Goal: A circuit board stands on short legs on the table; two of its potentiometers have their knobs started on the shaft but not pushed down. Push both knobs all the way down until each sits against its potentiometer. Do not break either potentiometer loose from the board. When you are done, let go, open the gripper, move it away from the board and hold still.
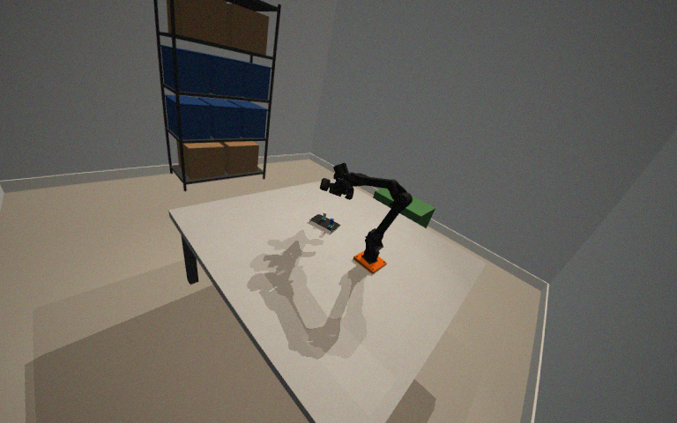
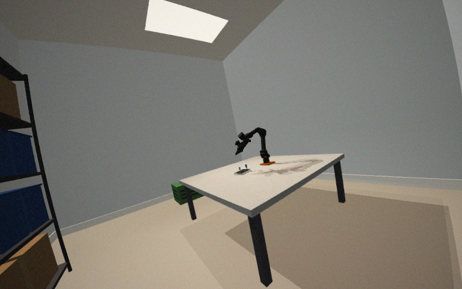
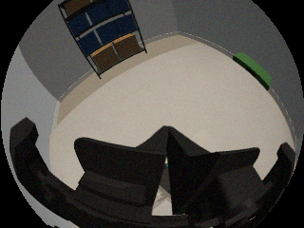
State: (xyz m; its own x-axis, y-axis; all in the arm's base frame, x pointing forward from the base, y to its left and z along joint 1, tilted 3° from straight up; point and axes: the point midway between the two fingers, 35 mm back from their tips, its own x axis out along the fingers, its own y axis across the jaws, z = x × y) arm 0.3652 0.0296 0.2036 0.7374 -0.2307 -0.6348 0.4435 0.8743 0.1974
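Observation:
The circuit board (image 1: pixel 324 223) (image 2: pixel 242 172) stands on the table (image 1: pixel 399 308) (image 2: pixel 272 185), left of the arm's orange base (image 1: pixel 370 263) (image 2: pixel 267 163). Two small knobs, one blue (image 1: pixel 324 217) and one teal (image 1: pixel 331 219), stick up from it; how high they sit on their shafts is too small to tell. My gripper (image 1: pixel 325 185) (image 2: pixel 236 152) (image 3: pixel 166 137) hangs in the air well above the board, tilted downward. Its fingers are shut together with nothing between them. In the wrist view the fingers hide nearly all of the board.
A green crate (image 1: pixel 406 206) (image 2: pixel 180 192) (image 3: pixel 254 68) sits on the floor beyond the table's far edge. A tall shelf rack (image 1: pixel 214 89) (image 2: pixel 17 170) (image 3: pixel 104 26) with blue and brown boxes stands by the wall.

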